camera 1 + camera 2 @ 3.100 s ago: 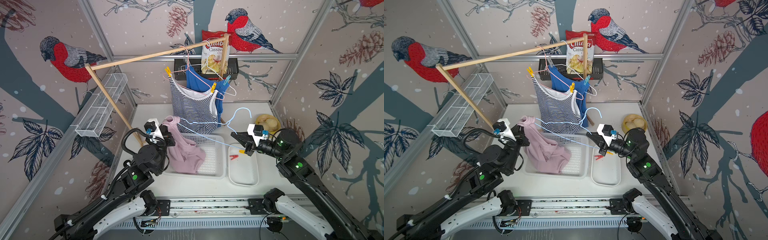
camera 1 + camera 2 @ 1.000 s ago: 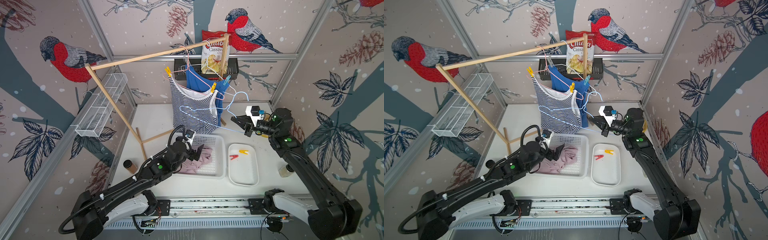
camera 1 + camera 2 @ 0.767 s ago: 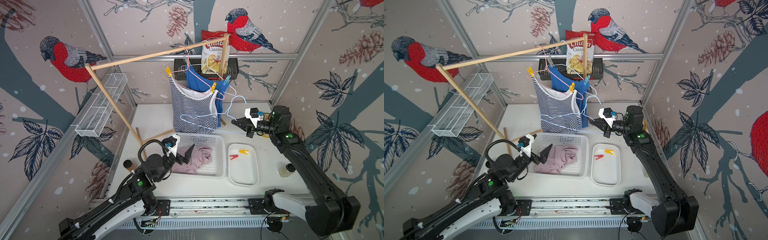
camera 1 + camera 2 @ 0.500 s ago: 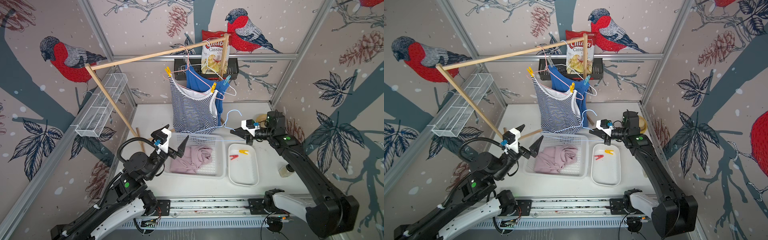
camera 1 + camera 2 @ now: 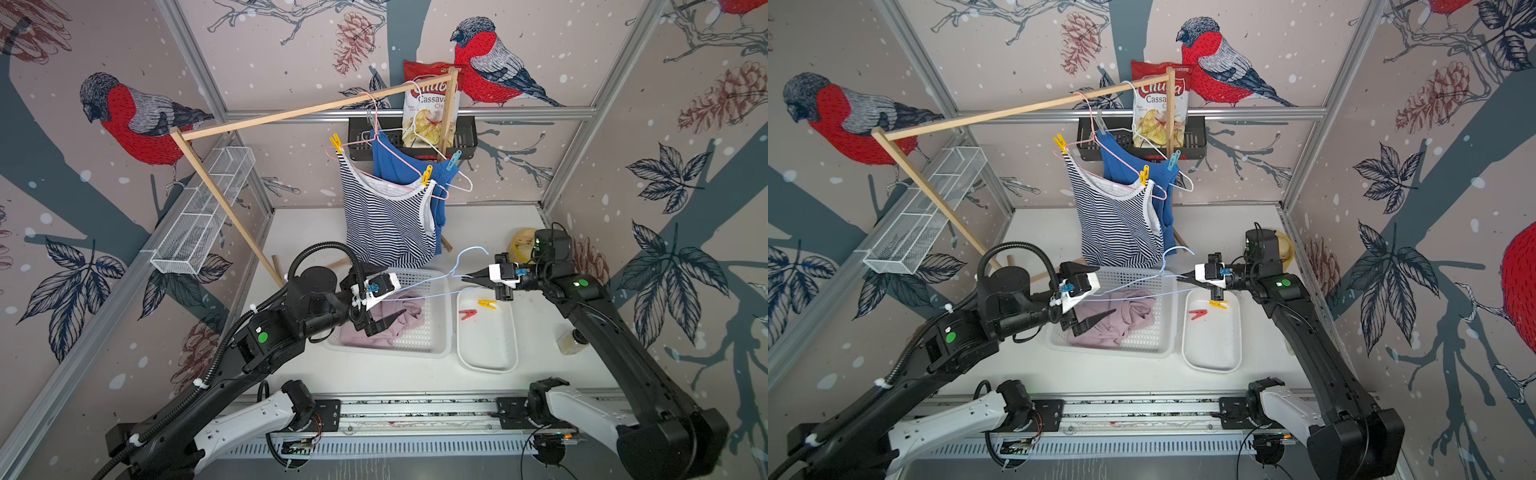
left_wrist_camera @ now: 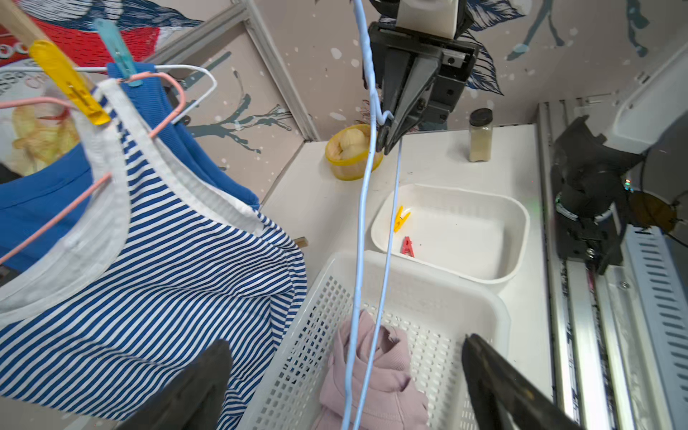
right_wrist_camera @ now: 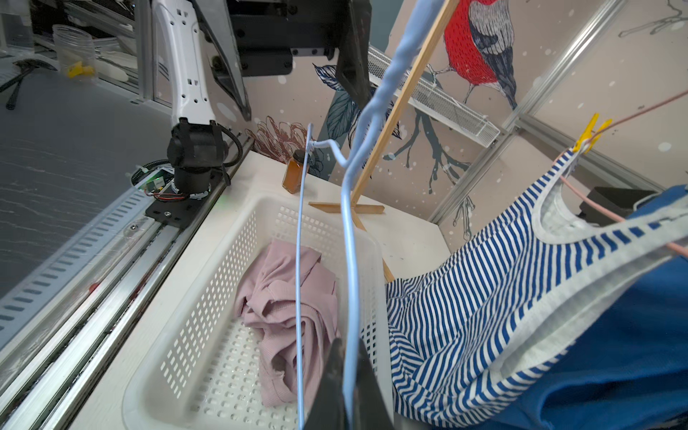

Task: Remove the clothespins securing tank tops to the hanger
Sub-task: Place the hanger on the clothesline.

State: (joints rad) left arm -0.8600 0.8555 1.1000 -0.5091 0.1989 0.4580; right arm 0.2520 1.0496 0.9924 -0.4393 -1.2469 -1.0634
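On pink wire hanger (image 6: 165, 123) | yellow plastic clothespin (image 6: 70, 83): likely light, slick (pinch tails) | left gripper (image 6: 346, 339) jaws apart | right gripper (image 6: 385, 141) clamping pale-blue wire hanger (image 6: 363, 223)

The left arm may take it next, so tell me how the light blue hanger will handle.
The light blue hanger is thin wire carrying no clothing, so it is probably very light. The right pincer pinches it at one spot near its hook, so the long body over the basket will likely swing or flex. Its smooth coating may slip.
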